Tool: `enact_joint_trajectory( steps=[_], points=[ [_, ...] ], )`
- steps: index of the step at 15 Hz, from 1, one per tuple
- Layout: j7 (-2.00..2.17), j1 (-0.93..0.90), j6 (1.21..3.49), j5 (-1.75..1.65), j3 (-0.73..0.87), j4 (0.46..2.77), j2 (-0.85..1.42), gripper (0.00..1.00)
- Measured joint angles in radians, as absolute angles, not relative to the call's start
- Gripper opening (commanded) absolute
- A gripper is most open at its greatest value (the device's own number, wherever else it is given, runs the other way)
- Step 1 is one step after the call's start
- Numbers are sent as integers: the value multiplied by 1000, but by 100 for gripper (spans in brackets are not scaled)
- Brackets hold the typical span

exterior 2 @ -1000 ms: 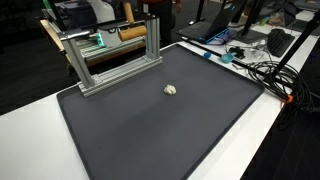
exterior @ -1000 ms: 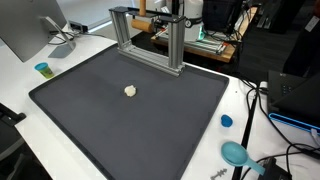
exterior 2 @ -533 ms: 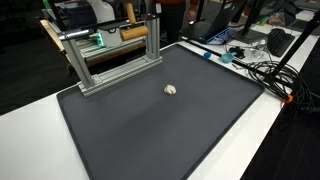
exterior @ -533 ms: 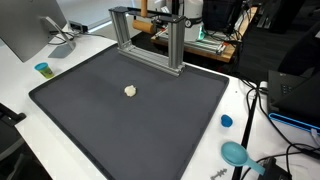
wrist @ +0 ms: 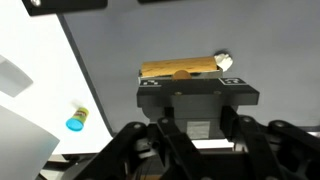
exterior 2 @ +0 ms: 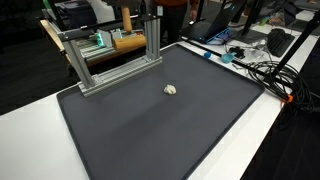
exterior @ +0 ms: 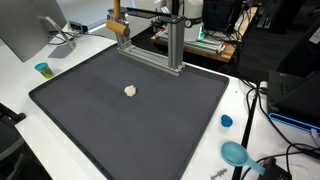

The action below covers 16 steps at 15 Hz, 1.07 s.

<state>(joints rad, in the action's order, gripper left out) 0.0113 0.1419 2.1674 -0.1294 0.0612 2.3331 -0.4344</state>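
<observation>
- Right now the jaws are closed on a wood mallet [wrist: 180,69], w/ both ends of its head within the gripper's width (wrist view).
- Mallet is held up off the dark mat [exterior: 120,140], at one end of the metal frame [exterior: 175,45] in an exterior view [exterior: 118,27].
- Small white lump [exterior: 130,90] lies on the mat, apart from the frame. In the wrist view it peeks out just past one end of the mallet's head.
- Little blue cup [exterior: 42,69] stands on the white desk [exterior: 20,92], just off the mat's edge.
</observation>
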Motion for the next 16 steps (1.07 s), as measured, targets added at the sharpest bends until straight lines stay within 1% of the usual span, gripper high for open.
enact_joint_trajectory(
  steps=[2, 4, 5, 10, 16],
  points=[
    [-64, 128, 2208, -113, 109, 2265, -348, 46],
    [-79, 123, 2210, -111, 118, 2238, -312, 46],
    [-79, 119, 2210, -111, 118, 2235, -310, 21],
    [-67, 105, 2204, -103, 107, 2251, -309, 21],
    [201, 37, 2160, -76, -20, 2285, -300, 21]
  ],
)
